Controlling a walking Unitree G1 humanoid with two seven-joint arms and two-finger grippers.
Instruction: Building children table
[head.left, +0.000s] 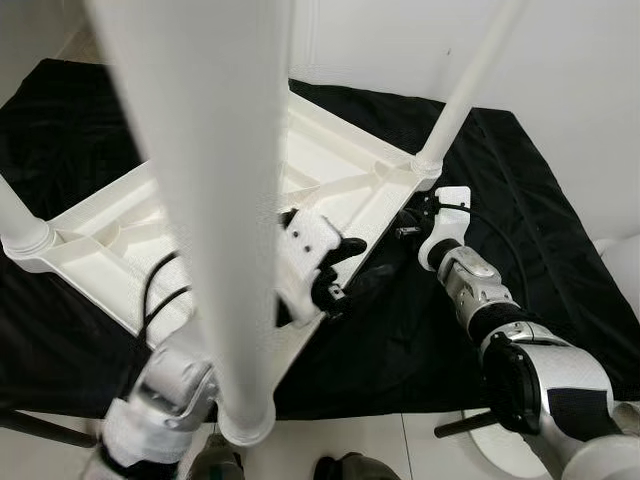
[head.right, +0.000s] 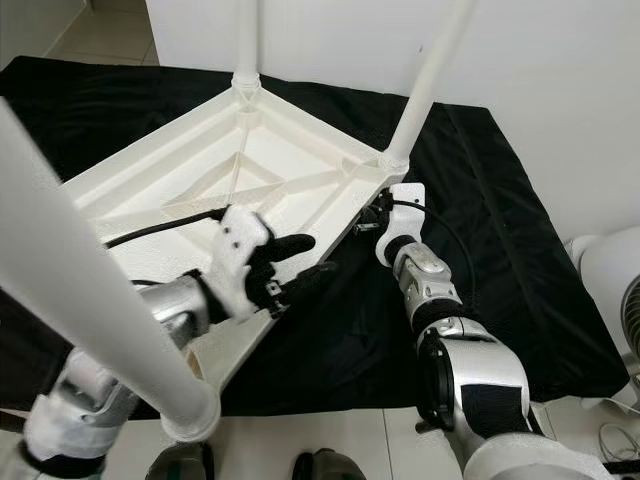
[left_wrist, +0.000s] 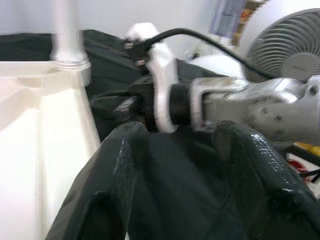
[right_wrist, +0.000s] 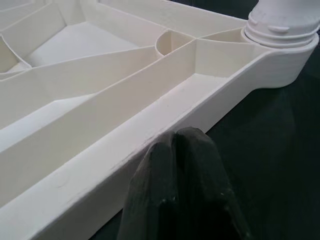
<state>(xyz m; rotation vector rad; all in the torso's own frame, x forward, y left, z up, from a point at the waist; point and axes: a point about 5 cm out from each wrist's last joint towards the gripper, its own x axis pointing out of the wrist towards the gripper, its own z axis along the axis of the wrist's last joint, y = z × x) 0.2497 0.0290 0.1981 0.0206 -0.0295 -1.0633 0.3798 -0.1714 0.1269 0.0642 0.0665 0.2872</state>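
White plastic table top (head.right: 250, 170) lies upside down, likely light, stiff, slick; we'd grip its ribbed rim. Left gripper (head.right: 295, 265) spread at 6 o'clock edge, right gripper (right_wrist: 177, 165) pinched together beside the 3 o'clock leg (head.right: 425, 85).

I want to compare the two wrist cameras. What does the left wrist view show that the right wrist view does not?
Left wrist view alone: the right arm, a fan, and the left gripper open. Right wrist view alone: the right gripper shut beside the table top's rim. Both: the ribbed underside of the table top, a white leg in its corner socket, and the black cloth.
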